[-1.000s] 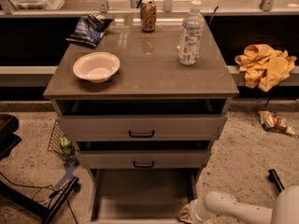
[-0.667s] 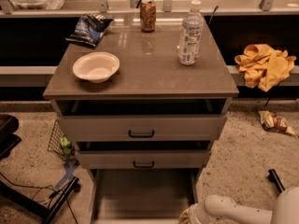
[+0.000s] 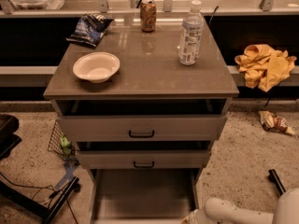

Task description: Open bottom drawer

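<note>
Grey-beige cabinet (image 3: 149, 66) is standing at centre, its two upper drawers sitting slightly out. The bottom drawer (image 3: 140, 190), at 6 o'clock, is sitting furthest out and showing its plain grey inside; its front is running off the lower edge. The white arm (image 3: 238, 212) is reaching in from 5 o'clock. The gripper (image 3: 192, 217) is lying beside the drawer's right wall; whether it is clasping anything cannot be told. On the cabinet top, a bowl (image 3: 96, 66) is resting at 9 o'clock, a water bottle (image 3: 190, 34) at 2 o'clock and a can (image 3: 148, 15) at 12 o'clock.
</note>
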You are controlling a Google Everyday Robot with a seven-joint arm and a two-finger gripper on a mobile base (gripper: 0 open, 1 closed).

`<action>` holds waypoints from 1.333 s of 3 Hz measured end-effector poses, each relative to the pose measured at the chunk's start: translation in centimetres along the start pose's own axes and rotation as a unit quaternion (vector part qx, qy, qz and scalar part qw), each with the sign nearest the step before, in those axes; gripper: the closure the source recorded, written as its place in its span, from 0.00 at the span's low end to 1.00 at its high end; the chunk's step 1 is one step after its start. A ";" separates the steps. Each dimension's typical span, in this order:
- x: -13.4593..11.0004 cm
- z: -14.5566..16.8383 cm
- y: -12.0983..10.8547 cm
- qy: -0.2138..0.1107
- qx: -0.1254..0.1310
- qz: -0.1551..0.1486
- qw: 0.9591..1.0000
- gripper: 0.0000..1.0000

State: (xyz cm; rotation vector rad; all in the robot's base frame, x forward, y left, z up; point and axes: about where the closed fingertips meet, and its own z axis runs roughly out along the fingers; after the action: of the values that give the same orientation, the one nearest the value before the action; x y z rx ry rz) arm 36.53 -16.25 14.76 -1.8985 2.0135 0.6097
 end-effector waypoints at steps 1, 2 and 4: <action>-0.7 0.4 3.4 -0.012 -0.046 0.009 0.999 1.00; -0.7 0.5 3.4 -0.012 -0.046 0.009 0.999 0.75; -0.8 0.8 3.8 -0.014 -0.050 0.009 0.999 0.28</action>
State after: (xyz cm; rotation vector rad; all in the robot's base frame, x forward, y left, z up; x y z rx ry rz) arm 32.77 -15.02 14.84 -1.9183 2.0205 0.7503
